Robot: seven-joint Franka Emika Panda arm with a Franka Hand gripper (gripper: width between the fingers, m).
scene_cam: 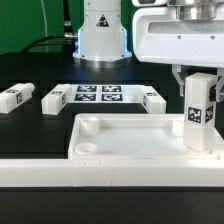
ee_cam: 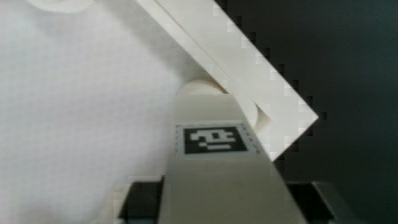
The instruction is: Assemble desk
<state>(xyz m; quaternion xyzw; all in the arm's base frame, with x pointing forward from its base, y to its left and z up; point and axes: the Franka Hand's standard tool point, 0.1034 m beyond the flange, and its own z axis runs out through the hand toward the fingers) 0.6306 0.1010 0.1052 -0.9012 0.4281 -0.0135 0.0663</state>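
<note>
The white tray-like tabletop (scene_cam: 130, 135) lies on the black table with round corner sockets; one shows at its near corner on the exterior view's left (scene_cam: 88, 148). My gripper (scene_cam: 200, 78) is shut on a white square-section leg (scene_cam: 200, 112) with a black-and-white tag, held upright with its lower end in the tabletop's corner on the exterior view's right. In the wrist view the leg (ee_cam: 214, 150) runs between my fingers (ee_cam: 143, 200) down to the tabletop's rim (ee_cam: 231, 55). Three more tagged legs lie behind the tabletop (scene_cam: 14, 98) (scene_cam: 54, 99) (scene_cam: 153, 100).
The marker board (scene_cam: 98, 94) lies flat on the table behind the tabletop. A long white low wall (scene_cam: 60, 172) runs along the front edge. The robot's white base (scene_cam: 102, 35) stands at the back.
</note>
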